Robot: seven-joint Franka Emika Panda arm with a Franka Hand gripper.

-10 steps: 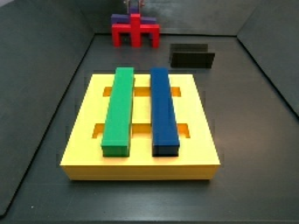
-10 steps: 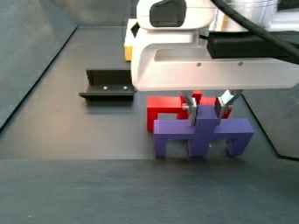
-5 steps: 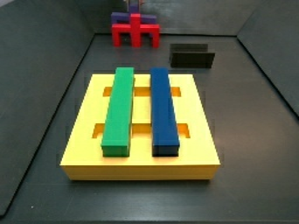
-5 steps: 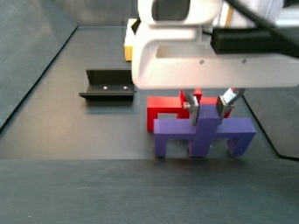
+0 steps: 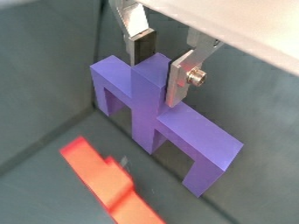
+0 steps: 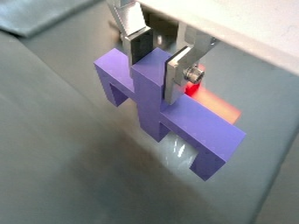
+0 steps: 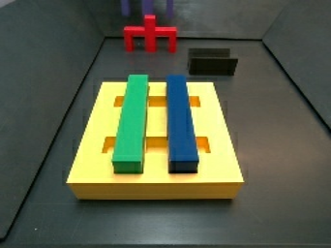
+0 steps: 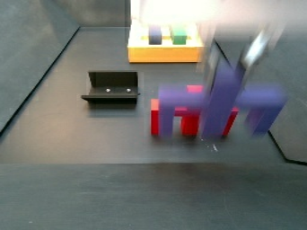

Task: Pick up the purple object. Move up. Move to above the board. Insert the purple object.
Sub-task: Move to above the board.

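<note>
My gripper (image 5: 162, 63) is shut on the raised central post of the purple object (image 5: 176, 131), one silver finger on each side of it; this also shows in a wrist view (image 6: 159, 66). The purple object (image 6: 193, 131) hangs above the floor. In a side view it is motion-blurred (image 8: 222, 99) in front of the red piece, with the gripper (image 8: 236, 61) a blur above it. In a side view only purple legs show at the top edge. The yellow board (image 7: 91, 145) lies near, bearing a green bar (image 7: 131, 121) and a blue bar (image 7: 181, 121).
The red piece (image 7: 150, 34) stands on the floor at the back, and shows below the gripper in a wrist view (image 5: 111, 179). The dark fixture (image 7: 214, 63) stands behind the board; it also shows in a side view (image 8: 111, 87). Grey walls enclose the floor.
The gripper has risen with the purple object in it. The piece has left the floor beside the red piece and nearly left the top of one side view.
</note>
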